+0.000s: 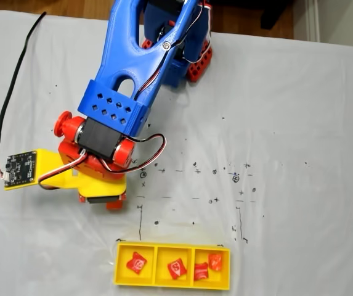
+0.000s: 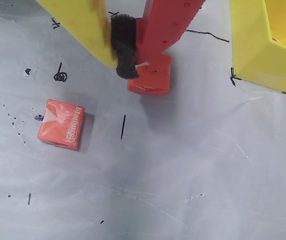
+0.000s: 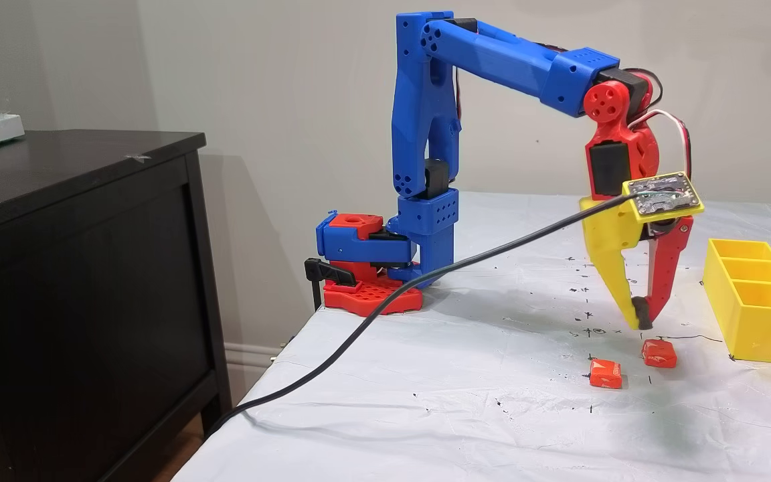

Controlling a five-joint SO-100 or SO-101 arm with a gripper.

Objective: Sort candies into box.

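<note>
Gripper [image 3: 641,320] hovering closed, empty, mid-right of side fixed view. Spread fingers before descending onto nearer candy [image 3: 659,353] (second candy [image 3: 606,373] beside); then yellow box [image 3: 757,311].

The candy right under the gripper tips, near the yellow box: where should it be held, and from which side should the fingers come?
Probably straight down from above. That candy lies flat on the table, a small square block, apart from the other loose candy and from the box. The gripper hangs just over it, tips nearly together, so it would open first, then close on two opposite side edges.
</note>
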